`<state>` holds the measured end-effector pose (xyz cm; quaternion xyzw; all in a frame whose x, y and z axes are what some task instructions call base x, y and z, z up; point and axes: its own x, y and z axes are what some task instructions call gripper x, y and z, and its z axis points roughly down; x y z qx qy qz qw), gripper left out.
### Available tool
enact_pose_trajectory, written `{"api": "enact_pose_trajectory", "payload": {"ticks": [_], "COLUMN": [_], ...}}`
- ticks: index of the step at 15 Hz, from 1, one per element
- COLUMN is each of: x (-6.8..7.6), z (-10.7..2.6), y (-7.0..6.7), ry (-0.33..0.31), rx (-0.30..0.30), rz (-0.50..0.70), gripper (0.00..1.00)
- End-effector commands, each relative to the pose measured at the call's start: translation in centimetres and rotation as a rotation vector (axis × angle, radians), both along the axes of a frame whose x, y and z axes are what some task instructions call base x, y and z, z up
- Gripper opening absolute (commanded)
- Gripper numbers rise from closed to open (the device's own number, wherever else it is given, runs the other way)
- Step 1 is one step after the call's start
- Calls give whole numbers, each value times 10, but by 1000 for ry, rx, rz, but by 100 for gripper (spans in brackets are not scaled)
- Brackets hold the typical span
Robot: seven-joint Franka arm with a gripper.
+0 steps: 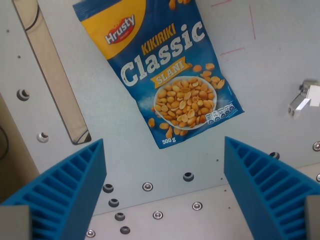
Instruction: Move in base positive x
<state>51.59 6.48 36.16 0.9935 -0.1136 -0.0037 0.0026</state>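
Note:
A blue and yellow bag of Hrusty Kikiriki Classic peanuts (pixel 165 65) lies flat on the pale grey table, tilted, filling the upper middle of the wrist view. My gripper (pixel 165 195) hangs above the table just below the bag's bottom edge. Its two blue ribbed fingers (pixel 65 190) stand wide apart at the lower left and lower right, with only bare table and bolt holes between them. The gripper is open and holds nothing.
A beige strip with a slot (pixel 52 70) runs diagonally down the wrist view's left. A small metal bracket (pixel 304 99) sits at the right edge. Bolt heads and holes (pixel 147 186) dot the table's lower part. Thin pink lines (pixel 232 50) mark the upper right.

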Motion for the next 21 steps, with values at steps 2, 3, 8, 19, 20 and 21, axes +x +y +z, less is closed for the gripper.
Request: {"api": "enact_pose_trajectory", "payload": {"ticks": [2,3,8,19,20,21], "x": [10,16,43,102,107,113], "z": [2,2,1,-4,-4,-5], "y": [2,3,8,20,21,22], "ry": [-3,-3,-3,-3,-3,-3], "rx": [0,0,0,0,0,0], "rz": [0,0,0,0,0,0], "gripper": [100,100,100,100,100,100]}}
